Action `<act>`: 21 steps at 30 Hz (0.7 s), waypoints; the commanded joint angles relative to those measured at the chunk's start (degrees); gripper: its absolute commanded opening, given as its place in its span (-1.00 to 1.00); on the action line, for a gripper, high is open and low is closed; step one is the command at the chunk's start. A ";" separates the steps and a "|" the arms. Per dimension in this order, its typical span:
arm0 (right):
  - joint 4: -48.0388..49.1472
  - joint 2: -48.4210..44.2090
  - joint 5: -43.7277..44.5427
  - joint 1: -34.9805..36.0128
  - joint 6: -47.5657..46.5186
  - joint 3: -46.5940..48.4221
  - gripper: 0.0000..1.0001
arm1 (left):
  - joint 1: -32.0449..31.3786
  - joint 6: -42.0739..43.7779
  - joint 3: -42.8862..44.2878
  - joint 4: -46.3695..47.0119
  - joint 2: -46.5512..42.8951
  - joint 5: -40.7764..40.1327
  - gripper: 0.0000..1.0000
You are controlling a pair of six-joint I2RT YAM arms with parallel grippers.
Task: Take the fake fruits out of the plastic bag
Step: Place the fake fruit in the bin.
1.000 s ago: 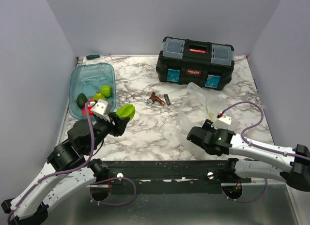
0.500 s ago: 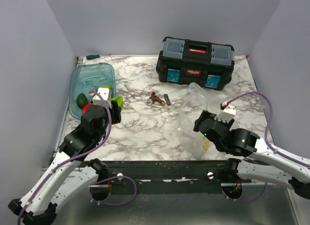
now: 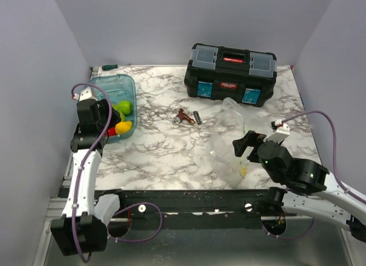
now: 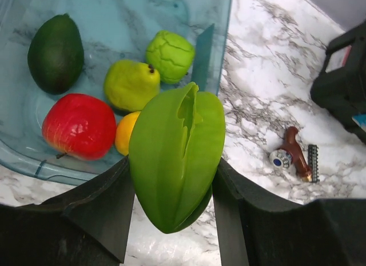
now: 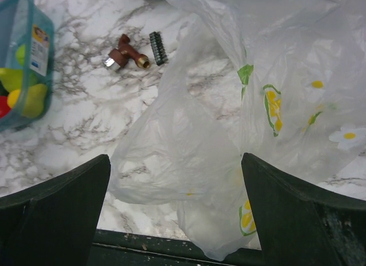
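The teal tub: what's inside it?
The tub holds a dark green avocado, a red apple, a yellow-green pear, a bumpy lime fruit and a yellow fruit. The green fruit in the left gripper covers part of the yellow one.

Crinkled plastic bag (image 5: 189, 157) between wide-apart fingers (image 5: 57, 197), brown hardware (image 5: 123, 55) beyond on marble table (image 5: 74, 134)
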 commanded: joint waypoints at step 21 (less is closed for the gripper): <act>3.65 -4.08 -1.86 -0.16 -3.28 -1.52 1.00 | 16.20 -19.92 12.86 14.23 36.56 9.84 -0.33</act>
